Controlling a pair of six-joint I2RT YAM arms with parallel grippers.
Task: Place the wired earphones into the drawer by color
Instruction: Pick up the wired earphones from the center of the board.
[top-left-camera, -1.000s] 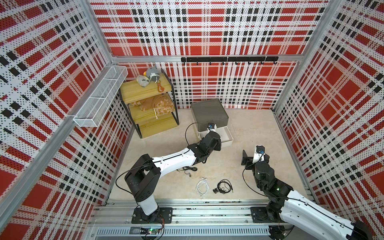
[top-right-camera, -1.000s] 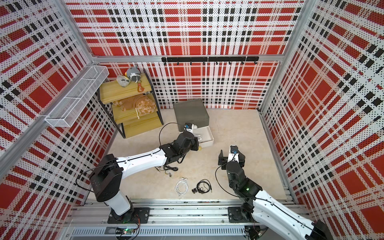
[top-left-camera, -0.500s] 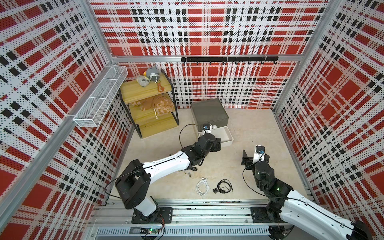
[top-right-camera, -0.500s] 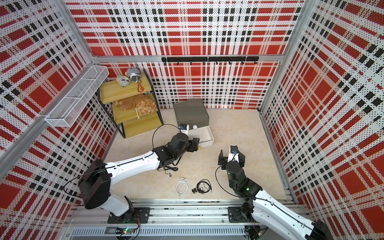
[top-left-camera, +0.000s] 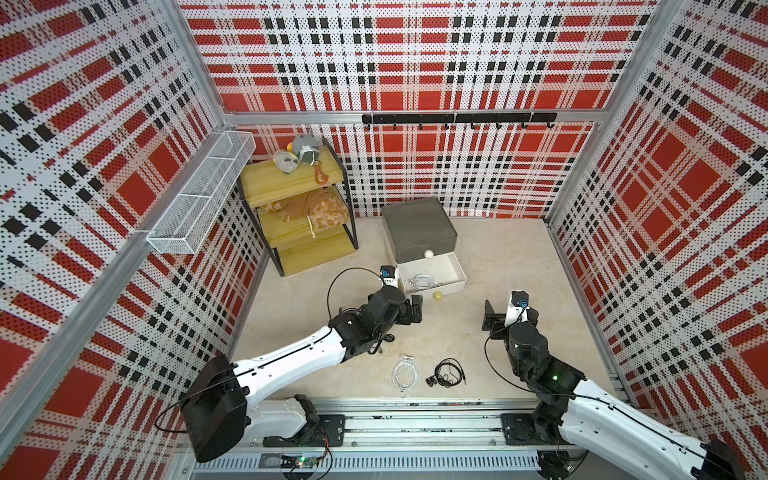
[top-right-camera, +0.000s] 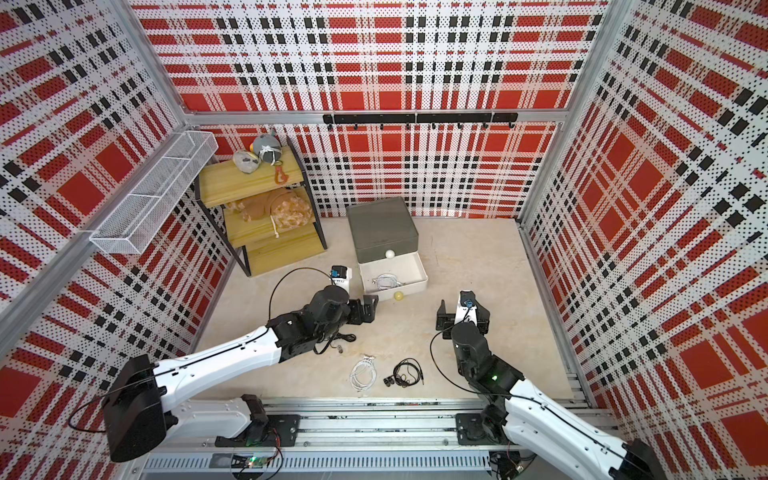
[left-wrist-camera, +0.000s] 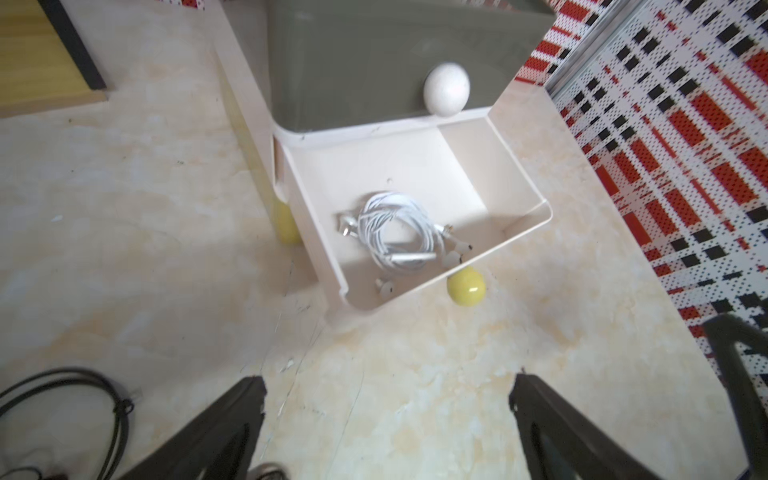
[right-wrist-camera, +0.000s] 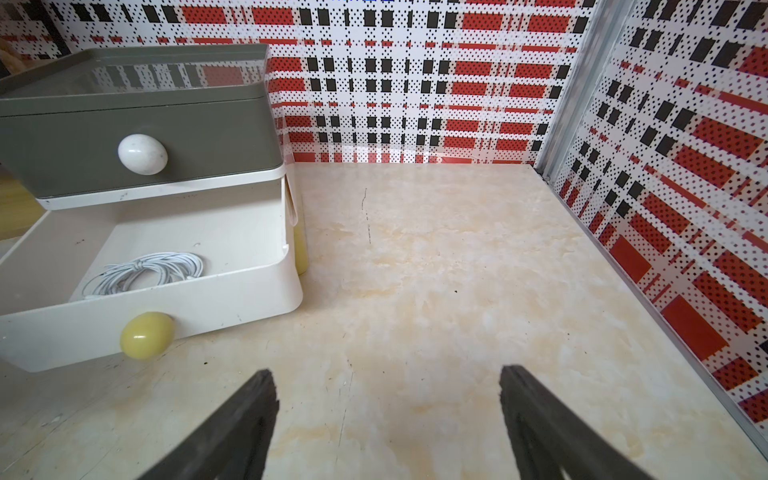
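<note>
The left end effector (left-wrist-camera: 384, 392) is wide open and holds nothing. Its black fingers (left-wrist-camera: 224, 415) hang over bare table (left-wrist-camera: 124, 249).

Just ahead of it stands the drawer (top-left-camera: 417, 226), with its white tier (left-wrist-camera: 523, 224) pulled out. The front left corner of that tier is the part closest to the end effector. Inside the tier lie the coiled white earphones (left-wrist-camera: 392, 226), and nothing is gripping them. Above, the dark grey tier (left-wrist-camera: 374, 54) with the white knob (left-wrist-camera: 446, 89) is shut. A bit of the mustard tier (left-wrist-camera: 286, 224) peeks out below, and it looks shut too.

The right end effector (right-wrist-camera: 386, 374) is also wide open and empty. It sits well apart from the left one, with the open tier ahead of it and off to one side.

Behind the left end effector, nearer the robot's base, more things wait on the table. A second white bundle (top-left-camera: 405, 374) and the black earphones (top-left-camera: 446, 374) lie just beside each other. A thin dark cable (top-right-camera: 336, 338) pokes out from under the left arm. It may be another set, but I cannot tell.

So one white set looks put away. I think the other white bundle belongs in the same open tier. The black set will need a different tier opened first. No red earphones show anywhere. They may be inside a shut tier, but that is hidden.
</note>
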